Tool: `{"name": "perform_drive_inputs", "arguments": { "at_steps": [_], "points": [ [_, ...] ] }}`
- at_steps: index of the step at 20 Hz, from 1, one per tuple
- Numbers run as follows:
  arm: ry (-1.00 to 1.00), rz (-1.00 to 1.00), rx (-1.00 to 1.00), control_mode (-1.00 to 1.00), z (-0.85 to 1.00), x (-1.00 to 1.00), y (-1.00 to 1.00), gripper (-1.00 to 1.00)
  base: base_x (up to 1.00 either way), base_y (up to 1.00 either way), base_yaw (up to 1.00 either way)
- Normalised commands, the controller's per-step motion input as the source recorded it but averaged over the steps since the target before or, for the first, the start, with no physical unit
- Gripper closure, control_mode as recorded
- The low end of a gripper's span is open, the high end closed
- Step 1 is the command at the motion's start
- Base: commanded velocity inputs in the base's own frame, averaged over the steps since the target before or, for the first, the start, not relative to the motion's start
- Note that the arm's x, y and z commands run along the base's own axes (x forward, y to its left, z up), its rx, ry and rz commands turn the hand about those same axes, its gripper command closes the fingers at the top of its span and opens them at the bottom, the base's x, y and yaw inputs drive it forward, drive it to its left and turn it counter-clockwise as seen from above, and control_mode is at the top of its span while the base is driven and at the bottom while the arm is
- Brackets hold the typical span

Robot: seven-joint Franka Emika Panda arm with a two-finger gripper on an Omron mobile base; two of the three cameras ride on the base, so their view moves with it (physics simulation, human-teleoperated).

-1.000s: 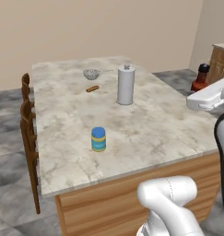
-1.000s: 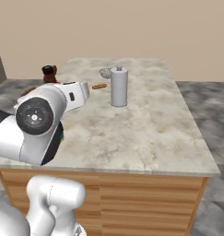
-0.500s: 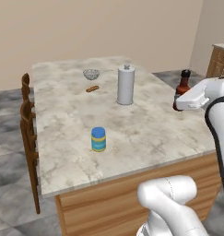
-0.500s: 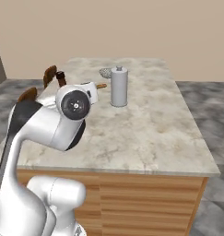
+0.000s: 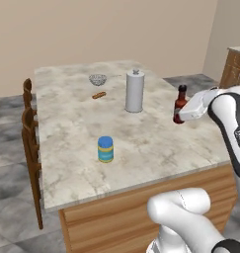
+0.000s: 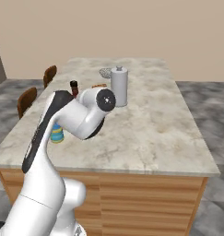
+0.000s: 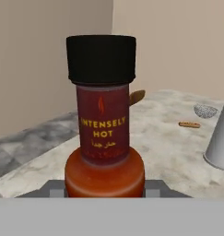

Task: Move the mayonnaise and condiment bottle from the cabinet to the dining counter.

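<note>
One jar, the mayonnaise (image 5: 105, 149), already stands on the dining counter (image 5: 156, 143); the gripper (image 5: 183, 114), jaws pinching the condiment bottle (image 5: 180, 104) upright, carries it in at three o'clock for setting down.

Landmark: tall grey cylinder with knob top (image 5: 135, 91), upright on the large marble-veined dining counter (image 5: 77, 123).

- Small grey bowl (image 5: 97, 79): beyond and left of cylinder, near far edge.
- Short brown stick-shaped item (image 5: 99, 95): left of cylinder, just before the bowl.
- Short blue-lidded mayonnaise jar (image 5: 105, 149): on the counter, nearer the camera and left of cylinder.
- Slim reddish-brown condiment bottle with black cap (image 5: 180, 104): right of cylinder, upright over counter's right side.
- Two wooden chairs (image 5: 31, 131): along the counter's left edge.
</note>
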Motion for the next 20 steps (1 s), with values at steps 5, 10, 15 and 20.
{"name": "perform_drive_inputs", "arguments": {
  "at_steps": [5, 10, 15, 20],
  "points": [
    [0.00, 0.10, 0.00, -1.00, -0.48, 0.27, 0.00, 1.00, 0.00, 0.00, 0.00],
    [0.01, 0.03, 0.00, -1.00, -0.31, 0.13, 0.00, 1.00, 0.00, 0.00, 0.00],
    [0.02, 0.00, 0.00, -1.00, -0.14, 0.00, 0.00, 1.00, 0.00, 0.00, 0.00],
    [0.02, 0.00, -0.02, -1.00, -0.30, 0.00, 0.00, 1.00, 0.00, 0.00, 0.00]
  ]
}}
